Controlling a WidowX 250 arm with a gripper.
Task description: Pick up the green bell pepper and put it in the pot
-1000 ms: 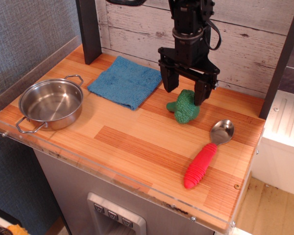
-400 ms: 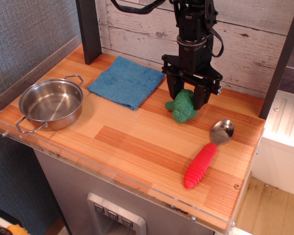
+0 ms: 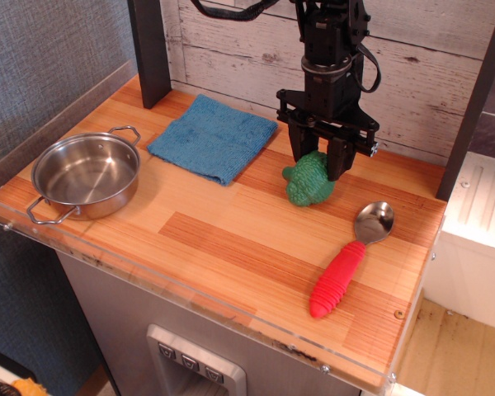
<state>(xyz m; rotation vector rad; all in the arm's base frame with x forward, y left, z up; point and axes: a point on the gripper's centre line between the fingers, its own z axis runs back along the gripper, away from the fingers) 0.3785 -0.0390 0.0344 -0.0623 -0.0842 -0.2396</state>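
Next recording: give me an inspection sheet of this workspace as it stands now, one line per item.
Surface: wooden tabletop with a clear plastic edge, dry and unmarked.
Job's things: green bell pepper on the table right of centre; pot at the left end, empty, upright.
Clutter: blue cloth lying flat at the back; red-handled spoon to the right of the pepper, apart from it.
Hand: hand straddles the pepper's top, fingers on either side; they are in contact with it.
Cables: black cable looped beside the wrist.
Surroundings: whitewashed plank wall behind, grey textured wall at left.
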